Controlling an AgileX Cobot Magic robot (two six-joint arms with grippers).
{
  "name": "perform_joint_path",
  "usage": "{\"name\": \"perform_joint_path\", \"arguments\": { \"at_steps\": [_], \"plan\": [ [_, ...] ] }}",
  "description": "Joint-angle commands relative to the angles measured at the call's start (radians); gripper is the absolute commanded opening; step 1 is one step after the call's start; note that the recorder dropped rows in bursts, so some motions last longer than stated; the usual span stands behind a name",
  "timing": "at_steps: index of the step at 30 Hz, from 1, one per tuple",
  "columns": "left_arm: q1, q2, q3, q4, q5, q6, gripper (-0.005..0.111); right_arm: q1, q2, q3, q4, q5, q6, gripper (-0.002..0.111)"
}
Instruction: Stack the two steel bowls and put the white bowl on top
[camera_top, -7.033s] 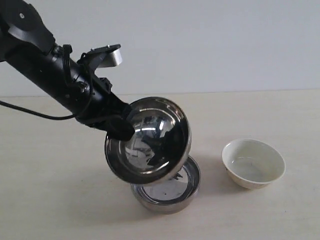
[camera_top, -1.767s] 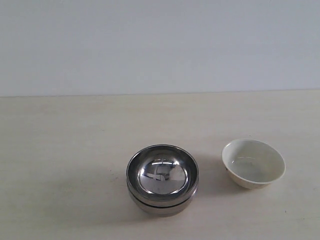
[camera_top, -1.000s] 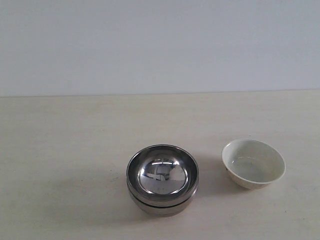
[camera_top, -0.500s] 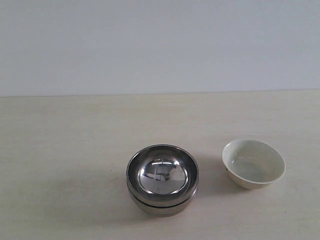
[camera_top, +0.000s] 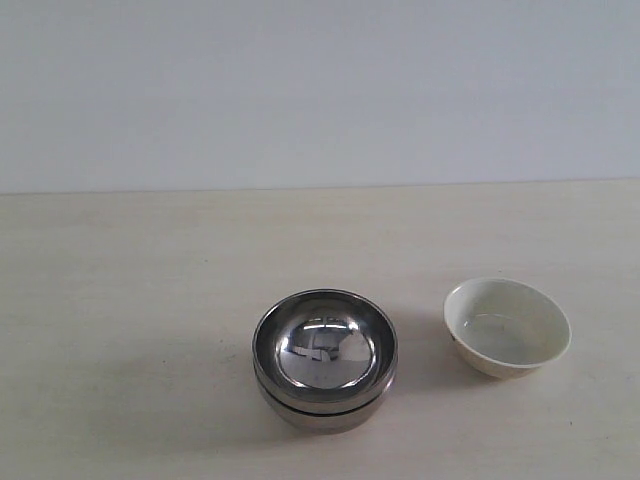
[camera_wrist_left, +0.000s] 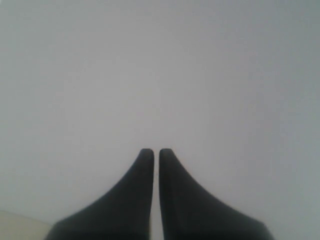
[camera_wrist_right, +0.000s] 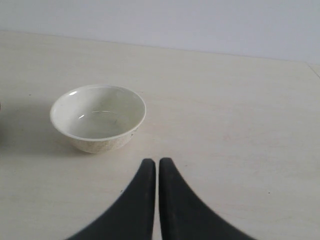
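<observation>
The two steel bowls (camera_top: 325, 352) sit nested on the surface (camera_top: 130, 300); the white bowl (camera_top: 507, 327) stands apart to their right. The right gripper (camera_wrist_right: 157, 164), near the white bowl, and the left gripper (camera_wrist_left: 156, 154) are pressed together. Risk: an unopened gripper would push the glossy bowl, not grasp it.

On my exterior feed a pale cream counter (camera_top: 120, 300) with a faint grain fills the lower half. A plain grey-white wall (camera_top: 320, 90) stands behind it. The two meet in a straight, nearly level line. The light is soft and even, and shadows on the counter are dim and blurred. My left wrist feed shows almost nothing but wall, with a sliver of counter in one corner.
</observation>
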Motion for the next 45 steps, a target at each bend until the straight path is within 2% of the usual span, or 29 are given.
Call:
{"name": "perform_joint_path", "arguments": {
  "at_steps": [1,5,6,13,17,20,24,27,45],
  "plan": [
    [0.026,-0.014,0.067,0.047,-0.008,-0.007,0.004,-0.004,-0.005,0.0,-0.01,-0.01,-0.003,0.0],
    [0.026,-0.014,0.106,0.065,-0.025,0.022,0.004,-0.004,-0.005,0.0,-0.01,-0.01,-0.003,0.0],
    [0.026,-0.014,0.106,0.065,0.028,0.034,0.004,-0.004,-0.005,0.0,-0.01,-0.01,-0.003,0.0],
    [0.026,-0.014,0.106,0.051,0.172,0.088,0.004,-0.004,-0.005,0.0,-0.01,-0.01,-0.003,0.0],
    [0.026,-0.014,0.106,-0.083,0.258,0.299,0.004,-0.004,-0.005,0.0,-0.01,-0.01,-0.003,0.0],
    [0.026,-0.014,0.106,-0.093,0.339,0.391,0.004,-0.004,-0.005,0.0,-0.01,-0.01,-0.003,0.0],
    [0.026,-0.014,0.106,-0.075,0.372,0.399,0.004,-0.004,-0.005,0.0,-0.01,-0.01,-0.003,0.0],
    [0.026,-0.014,0.106,-0.058,0.449,0.399,0.004,-0.004,-0.005,0.0,-0.01,-0.01,-0.003,0.0],
    [0.026,-0.014,0.106,-0.058,0.45,0.399,0.004,-0.004,-0.005,0.0,-0.01,-0.01,-0.003,0.0]
  ]
}}
